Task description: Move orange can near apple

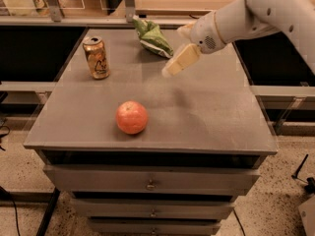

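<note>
The orange can (96,57), golden-orange with a silver top and a dark logo, stands upright at the back left of the grey cabinet top (206,117). The apple (132,117), round and orange-red, lies near the front, left of centre, well apart from the can. My gripper (175,52) hangs above the back middle of the top, to the right of the can and behind the apple. It is open and empty, touching nothing. The white arm reaches in from the upper right.
A green and white snack bag (151,36) lies at the back of the top, just left of the gripper. The cabinet has drawers (150,183) below its front edge. Dark shelving flanks it on both sides.
</note>
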Robot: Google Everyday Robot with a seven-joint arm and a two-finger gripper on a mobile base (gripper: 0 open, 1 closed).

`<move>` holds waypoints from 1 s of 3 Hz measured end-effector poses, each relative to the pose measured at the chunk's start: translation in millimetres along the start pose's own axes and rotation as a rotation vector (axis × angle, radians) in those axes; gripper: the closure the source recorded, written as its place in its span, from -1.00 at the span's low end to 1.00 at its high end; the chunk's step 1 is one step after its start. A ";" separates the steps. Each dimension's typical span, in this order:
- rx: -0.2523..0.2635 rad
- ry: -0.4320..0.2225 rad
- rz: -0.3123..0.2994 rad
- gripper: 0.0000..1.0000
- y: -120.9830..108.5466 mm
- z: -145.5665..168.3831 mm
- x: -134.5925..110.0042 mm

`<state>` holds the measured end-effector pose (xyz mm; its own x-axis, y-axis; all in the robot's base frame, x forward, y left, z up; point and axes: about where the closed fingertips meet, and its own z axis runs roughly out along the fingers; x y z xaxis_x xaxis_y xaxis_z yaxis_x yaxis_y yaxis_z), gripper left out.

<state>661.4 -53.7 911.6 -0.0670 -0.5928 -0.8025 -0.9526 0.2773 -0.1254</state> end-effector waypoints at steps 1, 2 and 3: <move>0.050 -0.149 0.011 -1.00 -9.4 37.2 -20.4; 0.111 -0.252 0.010 -1.00 -21.2 59.7 -46.6; 0.136 -0.324 0.008 -1.00 -31.8 77.4 -70.1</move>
<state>719.3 37.5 926.7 0.0441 -0.3260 -0.9443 -0.9026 0.3921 -0.1775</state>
